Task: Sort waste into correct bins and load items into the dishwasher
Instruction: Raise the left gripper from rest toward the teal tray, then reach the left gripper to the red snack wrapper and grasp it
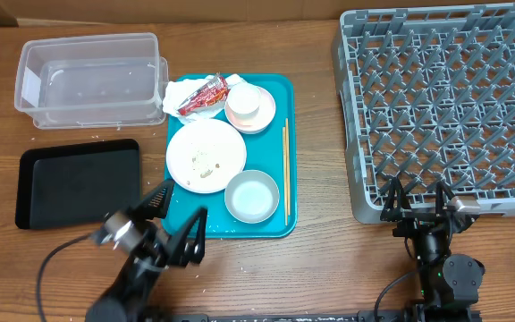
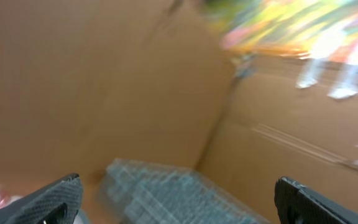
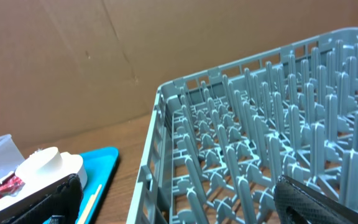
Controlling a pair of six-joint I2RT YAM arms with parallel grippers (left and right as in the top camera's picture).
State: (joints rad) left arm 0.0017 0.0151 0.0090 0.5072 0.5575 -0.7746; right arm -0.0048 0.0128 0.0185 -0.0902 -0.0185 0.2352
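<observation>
At the near edge of the counter (image 1: 329,268), my left hand (image 1: 186,200) hovered with its two fingers spread wide and nothing between them. I judged that the sorting had not yet begun: all items lay on the teal tray (image 1: 272,148), and the dish rack (image 1: 445,98), far at 3 o'clock, held no dishes.

The white plate (image 1: 206,156) with crumbs lay at 1 o'clock from this hand, just beyond the fingertips. The small bowl (image 1: 251,196) was at 3 o'clock, and the red wrapper (image 1: 204,96) farther away at 12 o'clock. The clear bin (image 1: 88,40) stood at 11 o'clock.

My next move, I think, called for lowering over one item, probably the plate or the wrapper, and closing on its edge. The left wrist view was too blurred to help.

My right hand (image 1: 418,190) was also open and without load, at the near rim of the rack.
</observation>
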